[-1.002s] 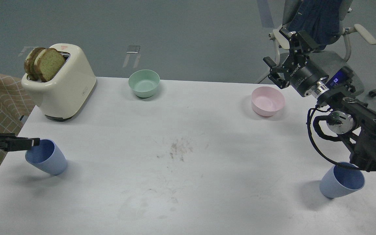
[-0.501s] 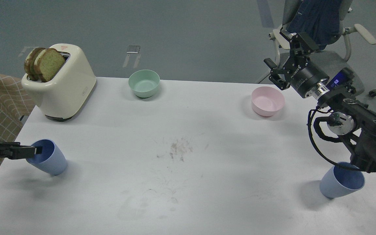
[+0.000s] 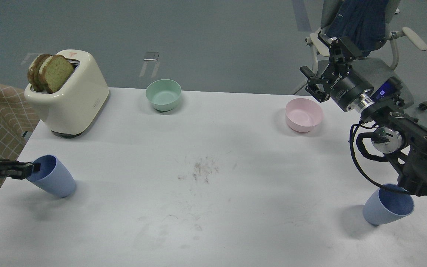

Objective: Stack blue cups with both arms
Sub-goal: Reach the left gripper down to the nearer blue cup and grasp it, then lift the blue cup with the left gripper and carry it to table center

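One blue cup (image 3: pixel 52 180) stands tilted at the table's left front, its mouth leaning left. My left gripper (image 3: pixel 31 170) comes in from the left edge and is shut on that cup's rim. The second blue cup (image 3: pixel 387 206) stands tilted to the right at the right front, its far rim partly hidden behind my right arm. My right gripper (image 3: pixel 324 66) is open and empty, raised above the table's far right, just right of the pink bowl (image 3: pixel 304 115).
A cream toaster (image 3: pixel 69 98) with two bread slices stands at the back left. A mint-green bowl (image 3: pixel 163 94) sits at the back middle. The white table (image 3: pixel 213 193) has scuff marks at its middle. A chair (image 3: pixel 365 33) stands behind the right arm.
My left gripper has come down a little, and the left cup leans about as much as before. The right arm has barely moved.
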Action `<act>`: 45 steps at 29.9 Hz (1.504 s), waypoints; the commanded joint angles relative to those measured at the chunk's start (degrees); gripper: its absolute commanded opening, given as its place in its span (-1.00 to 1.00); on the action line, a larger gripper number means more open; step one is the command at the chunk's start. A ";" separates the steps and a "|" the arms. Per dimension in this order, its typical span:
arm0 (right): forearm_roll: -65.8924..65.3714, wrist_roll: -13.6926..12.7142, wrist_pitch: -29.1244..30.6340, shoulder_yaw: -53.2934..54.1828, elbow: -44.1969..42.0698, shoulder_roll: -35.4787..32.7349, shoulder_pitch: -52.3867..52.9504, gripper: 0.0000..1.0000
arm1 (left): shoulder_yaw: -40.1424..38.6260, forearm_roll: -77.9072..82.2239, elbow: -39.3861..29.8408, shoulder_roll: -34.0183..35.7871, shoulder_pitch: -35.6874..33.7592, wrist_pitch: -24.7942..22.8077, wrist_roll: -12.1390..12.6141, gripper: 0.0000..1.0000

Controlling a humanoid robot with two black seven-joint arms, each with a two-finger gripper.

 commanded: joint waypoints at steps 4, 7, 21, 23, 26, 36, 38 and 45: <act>0.00 0.00 0.01 0.00 0.05 -0.17 0.34 1.00 | -0.77 0.32 -4.57 1.65 -7.43 1.91 0.00 -1.00; 0.00 0.00 0.01 0.00 -0.03 -0.17 1.22 1.00 | -0.68 3.74 -7.91 1.39 -16.22 1.56 0.00 -1.00; 0.00 0.00 -3.68 -3.24 -1.18 0.62 14.65 1.00 | -0.07 8.85 -7.05 -27.59 -28.72 -6.87 0.00 -1.00; 0.00 0.00 -3.68 -4.64 -1.09 1.32 17.29 1.00 | 0.11 9.98 -5.21 -31.63 -28.37 -7.05 0.00 -1.00; 0.01 0.00 -3.68 -6.14 -1.09 3.52 20.54 1.00 | 1.68 13.05 -1.08 -37.44 -28.72 -7.05 0.00 -1.00; 0.09 0.00 -3.68 -6.85 -3.02 6.25 22.75 1.00 | 9.07 16.93 11.33 -51.08 -33.11 -7.05 0.00 -1.00; 0.09 0.00 -3.59 -6.94 -3.02 6.16 22.49 1.00 | 13.01 16.93 11.68 -51.61 -34.60 -7.14 0.00 -1.00; 0.09 0.00 -3.59 -6.94 -3.02 5.90 21.79 1.00 | 15.32 17.02 11.68 -53.89 -35.22 -7.23 0.00 -1.00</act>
